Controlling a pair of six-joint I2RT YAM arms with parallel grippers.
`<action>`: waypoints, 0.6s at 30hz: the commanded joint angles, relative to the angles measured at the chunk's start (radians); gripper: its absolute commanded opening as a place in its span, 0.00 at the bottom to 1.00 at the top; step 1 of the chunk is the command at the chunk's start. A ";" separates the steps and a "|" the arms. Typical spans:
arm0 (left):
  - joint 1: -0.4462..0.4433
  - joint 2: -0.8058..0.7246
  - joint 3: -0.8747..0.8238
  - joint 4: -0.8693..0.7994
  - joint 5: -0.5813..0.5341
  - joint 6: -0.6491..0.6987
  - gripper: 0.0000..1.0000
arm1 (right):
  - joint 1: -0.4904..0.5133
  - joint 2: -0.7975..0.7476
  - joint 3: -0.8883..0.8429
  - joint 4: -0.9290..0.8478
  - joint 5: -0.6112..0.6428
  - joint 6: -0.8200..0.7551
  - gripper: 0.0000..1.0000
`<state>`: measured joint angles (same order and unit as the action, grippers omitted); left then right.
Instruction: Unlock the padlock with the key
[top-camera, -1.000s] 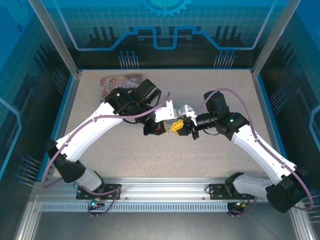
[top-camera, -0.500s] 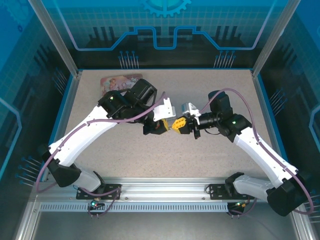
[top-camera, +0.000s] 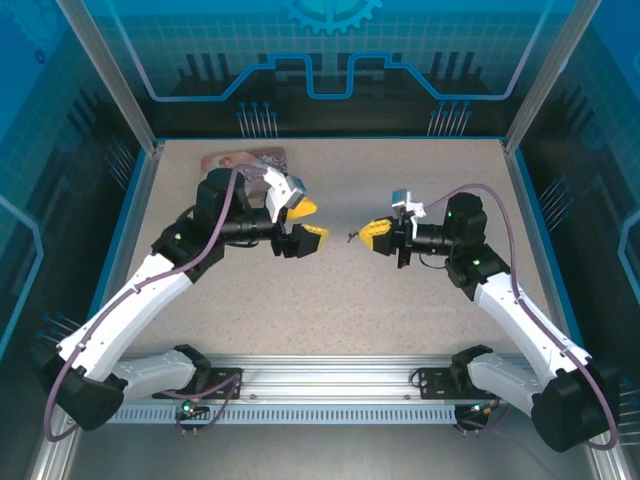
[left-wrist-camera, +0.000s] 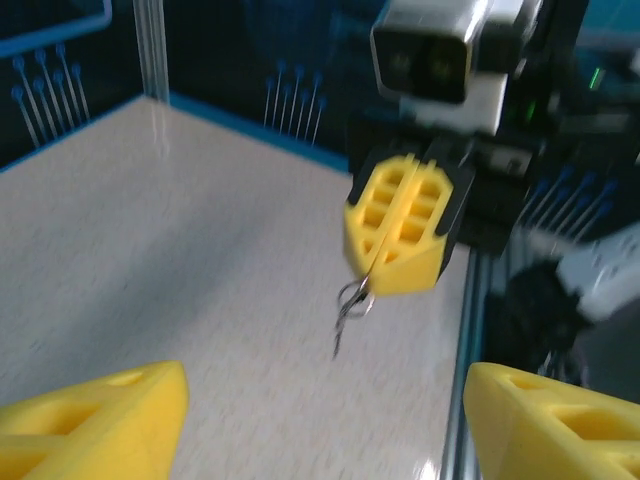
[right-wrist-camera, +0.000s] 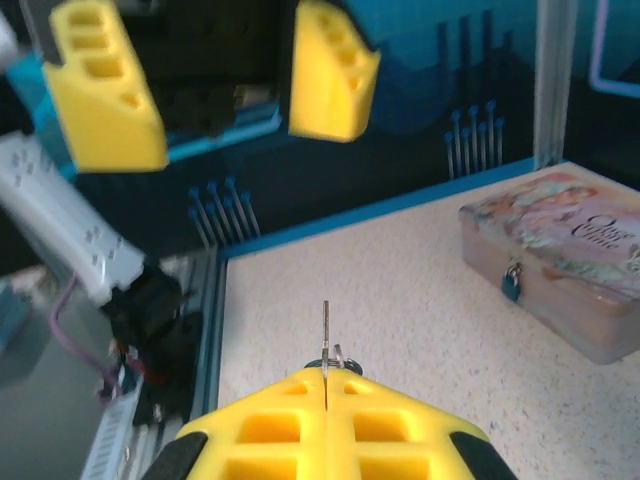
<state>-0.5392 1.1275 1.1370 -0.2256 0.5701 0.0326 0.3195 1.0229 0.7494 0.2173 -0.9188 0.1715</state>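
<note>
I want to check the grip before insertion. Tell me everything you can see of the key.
The key is a tiny, thin, dark metallic sliver with a small wire loop at its held end. It is pinched in the closed seam of the yellow right tool. Its straight shaft sticks out past the tool's tip, held up off the table and pointing toward the open left tool. Nothing else touches it. Its teeth are too small to make out.

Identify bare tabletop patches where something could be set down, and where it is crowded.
Free: the speckled beige tabletop at back right, behind the right gripper; the near strip along the metal rail. Crowded: the centre between it and the left gripper, and the back-left corner holding the pink rectangular tin.
</note>
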 joint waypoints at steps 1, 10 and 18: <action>0.001 0.022 -0.109 0.509 0.048 -0.317 0.74 | -0.001 -0.018 -0.039 0.323 0.112 0.292 0.00; -0.001 0.179 -0.131 0.822 0.098 -0.523 0.66 | 0.023 -0.014 -0.013 0.350 0.152 0.383 0.00; -0.013 0.222 -0.122 0.858 0.133 -0.553 0.56 | 0.040 -0.012 -0.002 0.342 0.164 0.381 0.00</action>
<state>-0.5415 1.3319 0.9886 0.5640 0.6624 -0.4900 0.3439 1.0225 0.7181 0.5182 -0.7662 0.5320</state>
